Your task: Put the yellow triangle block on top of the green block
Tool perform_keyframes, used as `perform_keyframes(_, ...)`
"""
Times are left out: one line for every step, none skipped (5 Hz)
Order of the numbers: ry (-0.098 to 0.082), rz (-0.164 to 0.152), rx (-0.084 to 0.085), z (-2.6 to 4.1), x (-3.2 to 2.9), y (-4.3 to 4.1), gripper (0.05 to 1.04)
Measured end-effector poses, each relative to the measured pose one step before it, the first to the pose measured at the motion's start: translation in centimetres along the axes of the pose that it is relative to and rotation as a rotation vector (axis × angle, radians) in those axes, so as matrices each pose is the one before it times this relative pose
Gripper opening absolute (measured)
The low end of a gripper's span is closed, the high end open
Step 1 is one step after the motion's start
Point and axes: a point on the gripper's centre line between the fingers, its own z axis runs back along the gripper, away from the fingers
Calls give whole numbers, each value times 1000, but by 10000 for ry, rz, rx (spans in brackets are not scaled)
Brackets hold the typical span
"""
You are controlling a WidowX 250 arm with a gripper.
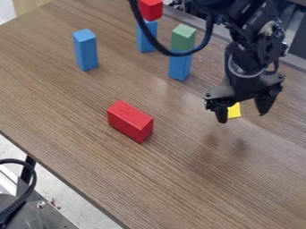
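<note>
My black gripper (243,118) hangs over the right part of the table with its two fingers spread apart, open. Partly hidden behind it, the yellow block (235,111) shows between the fingers, close to the left one; its full shape is covered, and I cannot tell whether they touch. The green block (183,38) stands on top of an upright blue block (180,67) at the upper middle, to the left of the gripper and farther back. A black cable crosses in front of where green and blue meet.
A red block (130,120) lies on the wooden table (78,120) left of the gripper. One blue block (86,50) stands upright at the upper left. Another blue block (146,36) carries a red block (150,9) near the back edge.
</note>
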Motion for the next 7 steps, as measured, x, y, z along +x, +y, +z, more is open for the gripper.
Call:
perform_keyframes(-29,-136,126,-829,353,-494,999)
perform_keyframes(59,-138,211,-281,359,-526,999)
perform_keyframes(211,-7,175,-316,169,20,999)
perform_keyframes(42,-14,158,-282,681,379,999)
perform_keyframes(433,-23,397,74,352,90,999)
perform_keyframes(480,13,524,-132,-66,197,999)
perform_keyframes(440,-254,666,-383,-17,94,999)
